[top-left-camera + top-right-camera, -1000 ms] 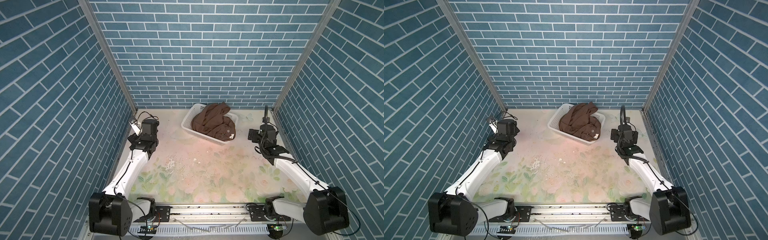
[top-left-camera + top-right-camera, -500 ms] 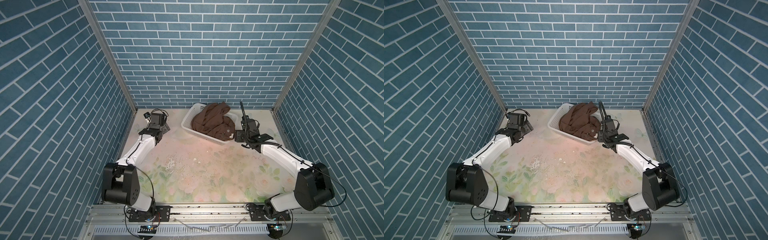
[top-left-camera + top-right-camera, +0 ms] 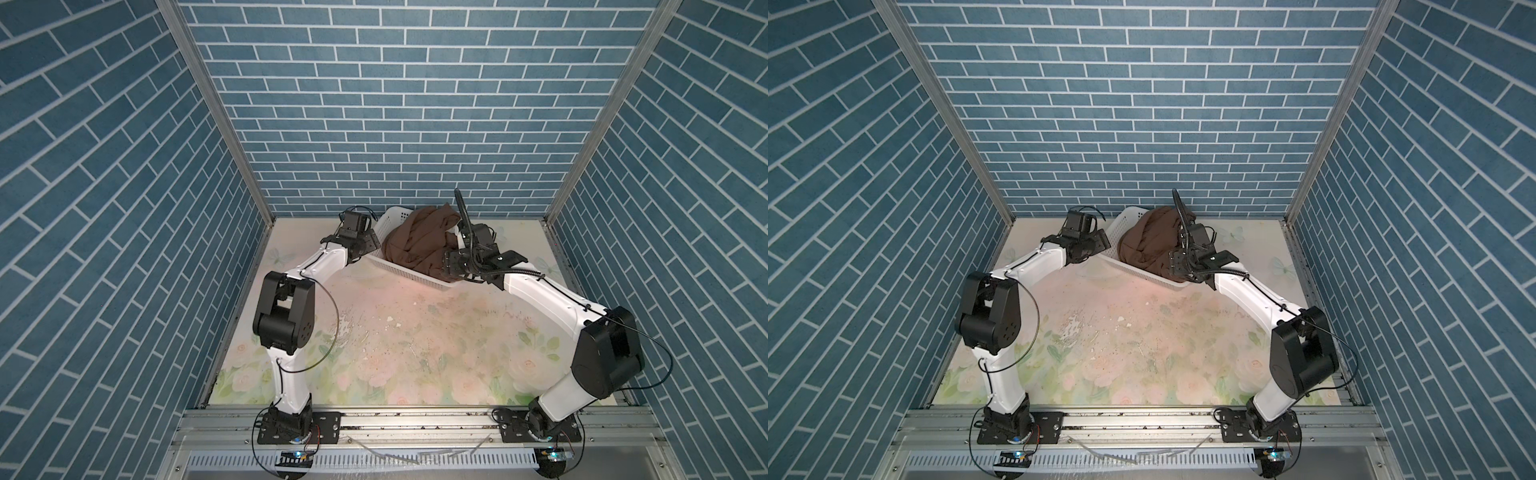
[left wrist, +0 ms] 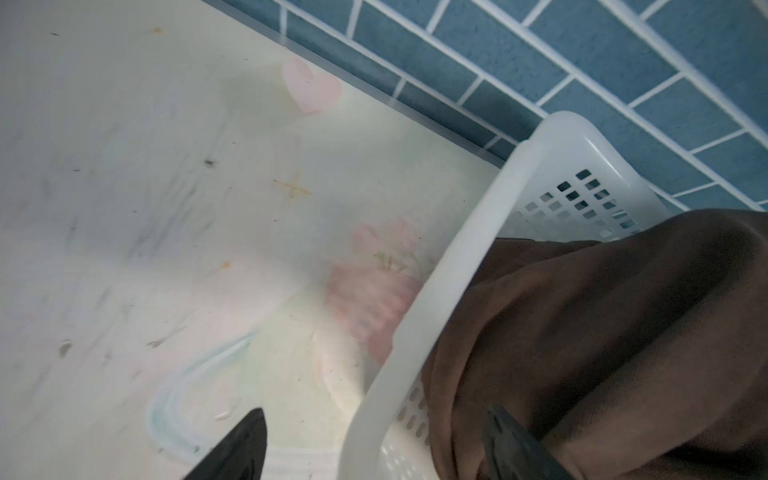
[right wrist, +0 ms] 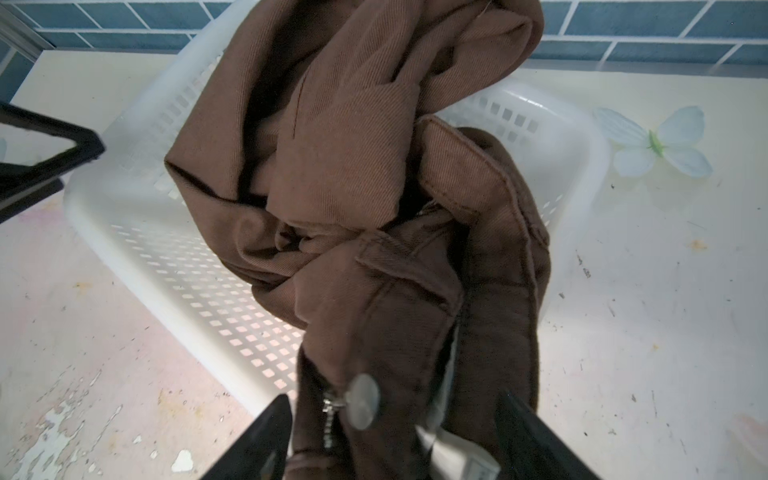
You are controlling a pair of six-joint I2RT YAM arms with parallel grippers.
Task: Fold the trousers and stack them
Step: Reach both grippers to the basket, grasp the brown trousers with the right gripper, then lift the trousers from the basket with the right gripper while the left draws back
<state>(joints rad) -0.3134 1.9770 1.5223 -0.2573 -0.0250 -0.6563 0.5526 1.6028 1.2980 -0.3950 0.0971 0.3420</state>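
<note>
The dark brown trousers [image 3: 415,241] [image 3: 1150,241] lie crumpled in a white basket [image 3: 411,274] [image 3: 1142,272] at the back of the table. My left gripper [image 3: 372,243] [image 3: 1102,241] is at the basket's left end. In the left wrist view it [image 4: 374,411] stands open astride the basket wall [image 4: 457,266], one finger over the table and the other on the trousers [image 4: 602,332]. My right gripper [image 3: 446,266] [image 3: 1173,266] is at the basket's right front corner. In the right wrist view it [image 5: 395,395] is open around the waist, with the button [image 5: 363,401] and white tag [image 5: 465,453] between its fingers.
The basket stands askew close to the blue brick back wall [image 3: 395,124]. Blue brick walls also close off the left and right sides. The floral tabletop [image 3: 395,345] stretches in front of the basket to the metal rail [image 3: 415,419] holding both arm bases.
Both arms have swung in from the table's sides and reached forward to the basket. The left gripper now straddles its left wall, and the right one has come over the trousers' waist.
</note>
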